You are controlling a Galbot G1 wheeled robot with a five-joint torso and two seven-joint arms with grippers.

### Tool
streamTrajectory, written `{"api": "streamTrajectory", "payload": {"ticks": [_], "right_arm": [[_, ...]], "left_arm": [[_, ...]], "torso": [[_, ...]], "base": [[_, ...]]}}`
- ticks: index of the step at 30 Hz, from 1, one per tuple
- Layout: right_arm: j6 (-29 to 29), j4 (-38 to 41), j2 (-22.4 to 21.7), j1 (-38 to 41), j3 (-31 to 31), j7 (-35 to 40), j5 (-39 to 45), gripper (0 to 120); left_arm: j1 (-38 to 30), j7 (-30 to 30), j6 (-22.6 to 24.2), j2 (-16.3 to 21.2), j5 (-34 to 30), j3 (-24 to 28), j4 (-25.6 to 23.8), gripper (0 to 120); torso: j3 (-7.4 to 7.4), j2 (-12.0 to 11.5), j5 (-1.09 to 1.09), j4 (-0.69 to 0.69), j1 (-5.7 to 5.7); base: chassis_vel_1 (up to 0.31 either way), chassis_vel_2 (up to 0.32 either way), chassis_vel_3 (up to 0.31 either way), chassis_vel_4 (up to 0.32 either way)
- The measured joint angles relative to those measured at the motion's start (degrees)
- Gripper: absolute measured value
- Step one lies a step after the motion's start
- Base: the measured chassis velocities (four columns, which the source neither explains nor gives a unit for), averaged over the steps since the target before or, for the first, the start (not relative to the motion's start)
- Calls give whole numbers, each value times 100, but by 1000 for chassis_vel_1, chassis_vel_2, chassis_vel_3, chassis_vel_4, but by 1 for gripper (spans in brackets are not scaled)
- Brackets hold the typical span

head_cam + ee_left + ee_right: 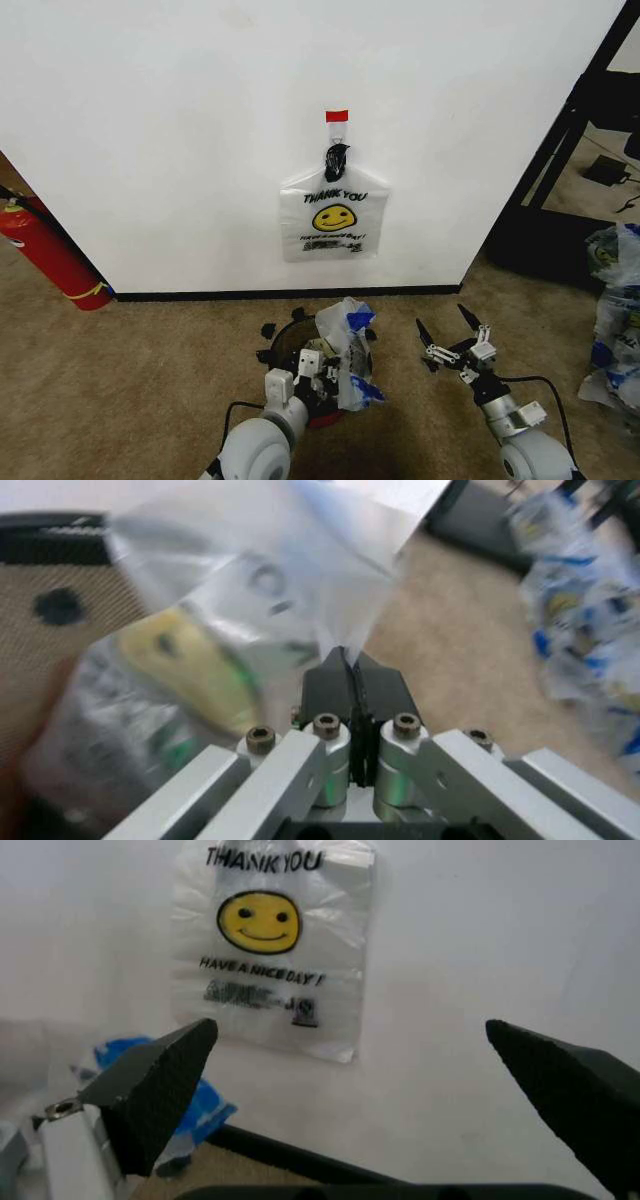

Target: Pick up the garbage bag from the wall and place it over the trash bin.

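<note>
Left gripper: low over the trash bin, jaws pressed together in the left wrist view with a fold of thin clear plastic pinched between the black fingertips.
Bag in the left gripper: crumpled translucent plastic with blue print, draped at the bin's right side and rising just above its rim; up close in the left wrist view it shows a yellow patch and dark lettering.
Trash bin: small, round and black, on the carpet right in front of the robot, a strip of red base showing beneath it; the left arm covers much of its mouth.
Right gripper: hanging above the carpet just right of the bin, spread wide, both black fingers far apart with nothing between them and touching nothing.
Carpet: tan, running up to the black baseboard.
Garbage bag: flat against the wall beyond the bin, hung by its dark bunched handles from a hook under a red tape strip; yellow smiley face and "THANK YOU" facing out, also seen between the right fingers.
Wall: plain white.
Fire extinguisher: red, leaning at the wall's base, far left.
</note>
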Motion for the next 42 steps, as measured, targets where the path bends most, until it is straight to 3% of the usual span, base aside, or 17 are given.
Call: {"api": "streamTrajectory", "payload": {"ticks": [16,42], "right_arm": [[87,-87,-7,-73,-15,-77,-80,100],[-37,-254,99,107,-347,-202,-150,100]], "left_arm": [[-60,355,-446,-209,-4,366,399,0],[181,294,-619,-36,-78,-242,573,0]], "torso": [[0,0,0,0,0],[0,0,-1,0,0]], "base": [[0,0,0,0],[0,0,0,0]]}}
